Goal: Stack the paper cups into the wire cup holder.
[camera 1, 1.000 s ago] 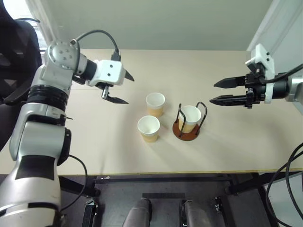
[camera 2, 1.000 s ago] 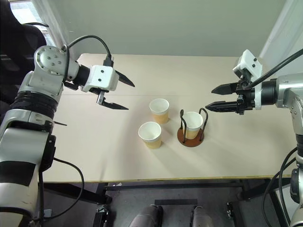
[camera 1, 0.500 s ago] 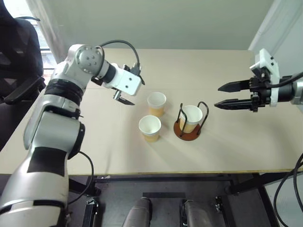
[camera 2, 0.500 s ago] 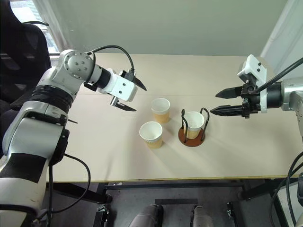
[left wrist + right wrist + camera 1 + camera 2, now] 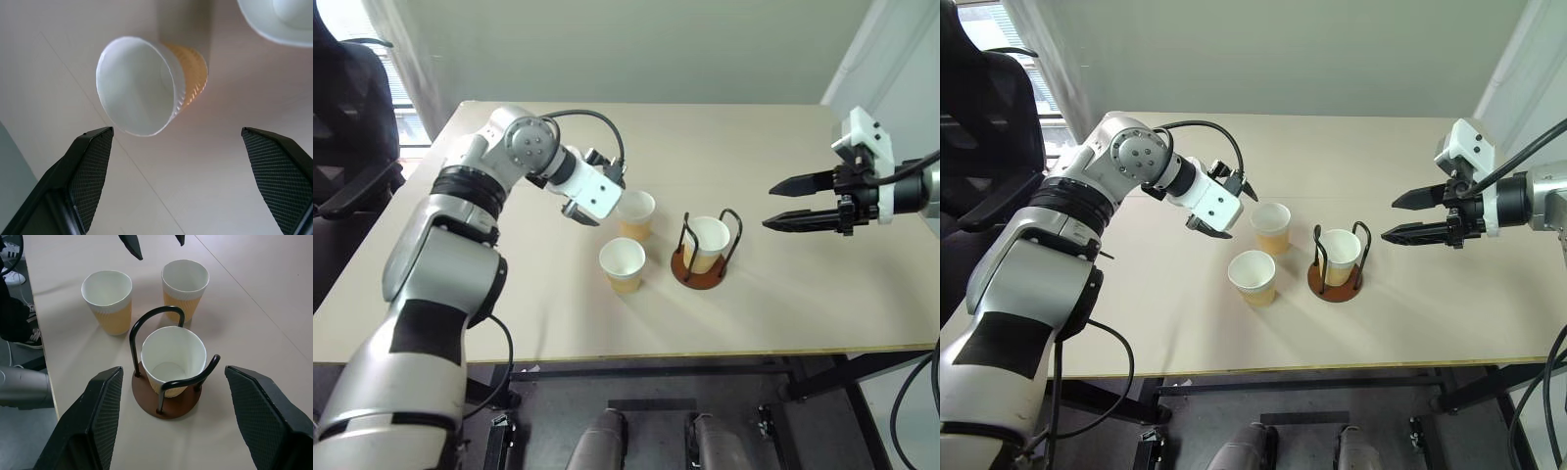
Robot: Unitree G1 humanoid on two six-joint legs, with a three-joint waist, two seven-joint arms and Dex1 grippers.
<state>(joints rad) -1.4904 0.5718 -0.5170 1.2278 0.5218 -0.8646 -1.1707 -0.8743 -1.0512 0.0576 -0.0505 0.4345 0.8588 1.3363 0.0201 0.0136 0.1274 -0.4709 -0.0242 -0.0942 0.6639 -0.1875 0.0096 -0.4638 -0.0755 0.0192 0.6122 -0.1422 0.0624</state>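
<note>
We are holding our left pincer (image 5: 1224,209), fingers apart, still well above and short of the upright farther tan-orange paper cup (image 5: 1271,227).

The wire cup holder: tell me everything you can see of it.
The wire cup holder has a round rust-brown disc base and two thin black wire loops arching upright at opposite sides. It stands upright on the tan table, to the robot's right of the two loose cups. One paper cup, open end up and empty, sits on its base between the loops. Neither hand touches it.
</note>
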